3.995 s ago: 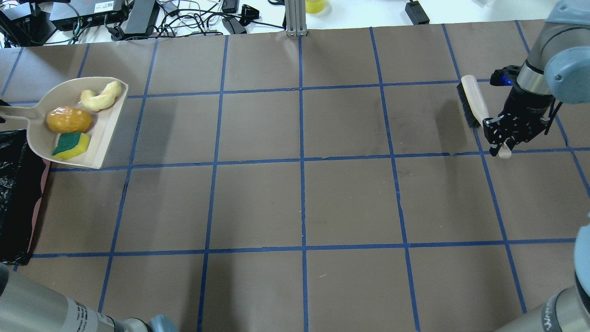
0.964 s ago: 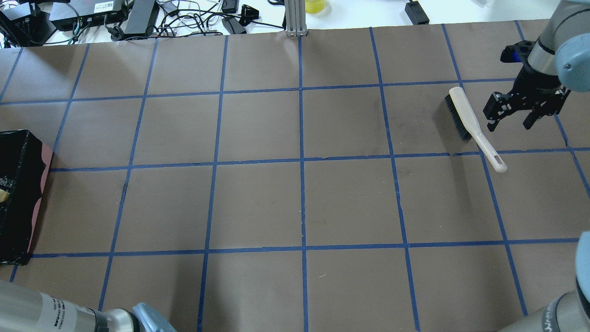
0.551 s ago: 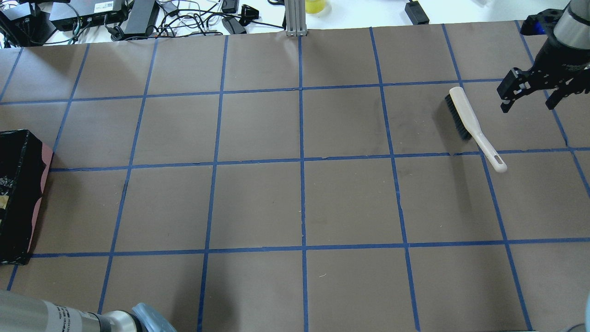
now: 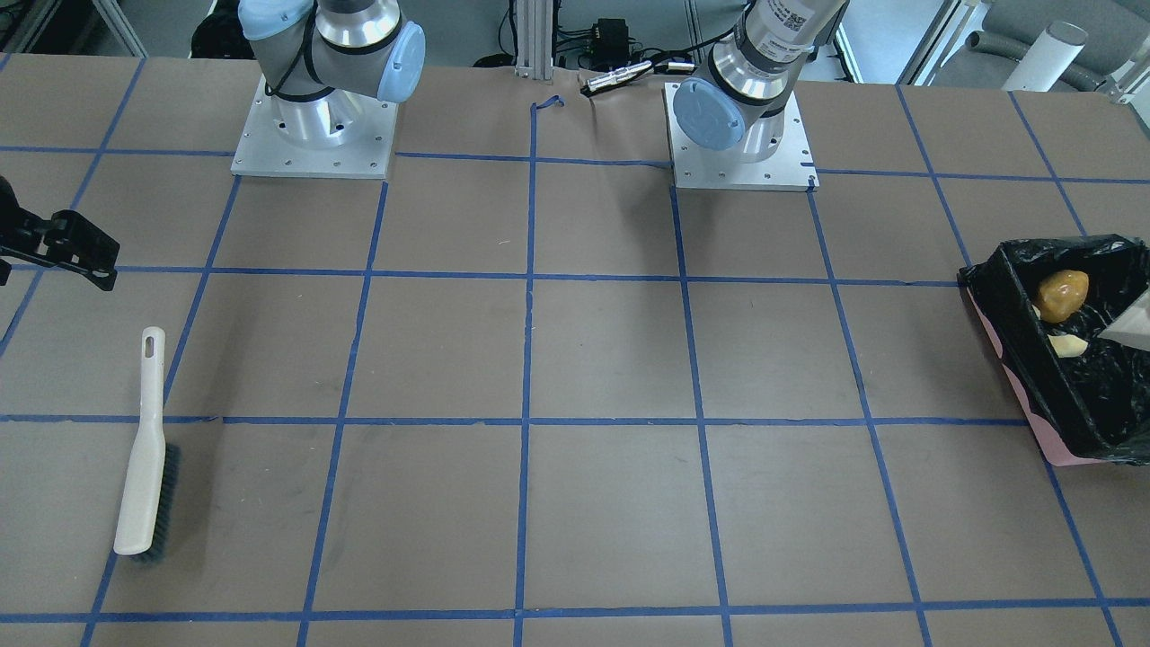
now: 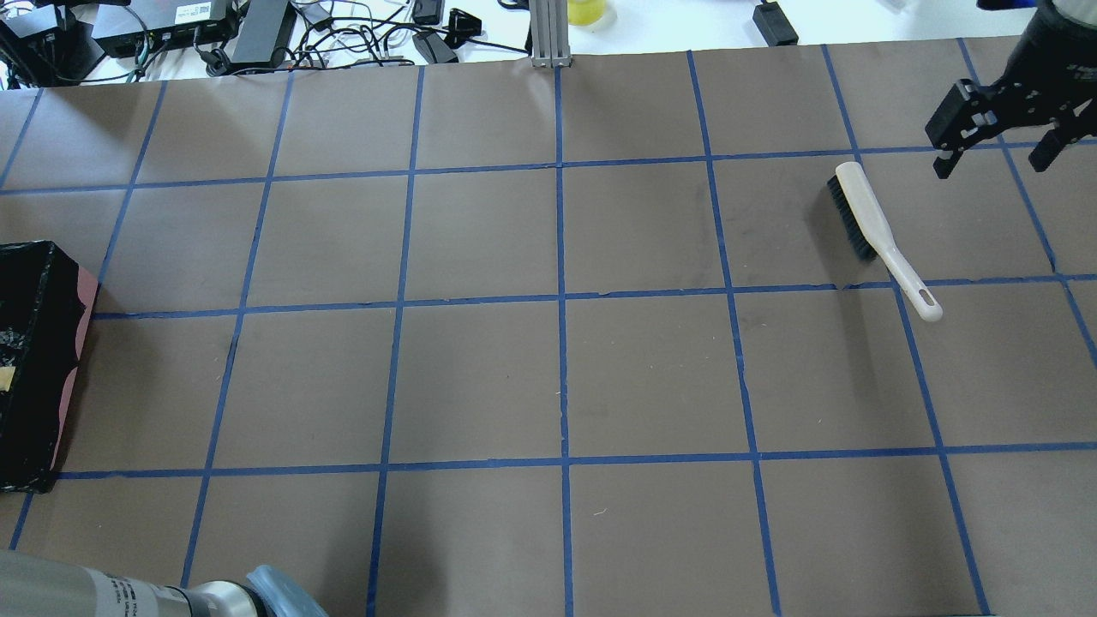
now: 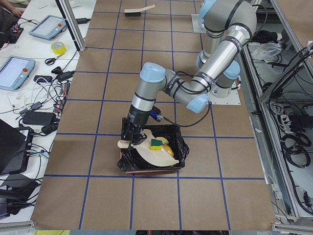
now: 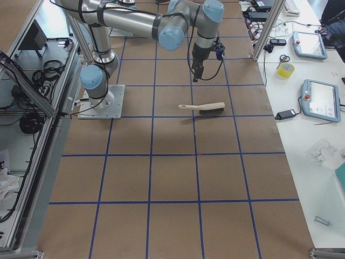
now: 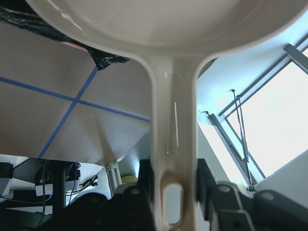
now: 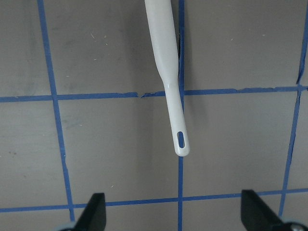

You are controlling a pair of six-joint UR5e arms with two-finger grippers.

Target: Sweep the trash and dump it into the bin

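Observation:
The bin [image 4: 1013, 377] stands at the table's end on my left; it also shows in the overhead view [image 5: 51, 343] and the left side view [image 6: 128, 165]. The golden-brown lump [image 4: 1063, 294] and the cream crescent [image 4: 1067, 346] lie inside it. My left gripper [image 8: 173, 192] is shut on the handle of the beige dustpan [image 8: 168, 24], which is tilted into the bin [image 6: 154, 155]. The sponge [image 6: 156, 143] sits at the dustpan's upper end. My right gripper [image 5: 998, 150] is open and empty, raised beyond the brush [image 5: 874, 227].
The brush lies flat on the brown paper near the right end, bristles to the left, handle [image 9: 179, 137] towards me. Cables and boxes [image 5: 197, 26] lie past the table's far edge. Blue tape lines grid the table.
The dustpan with the trash left the table and went over the bin, out of the overhead view. My right gripper let go of the brush, opened and moved up and back right.

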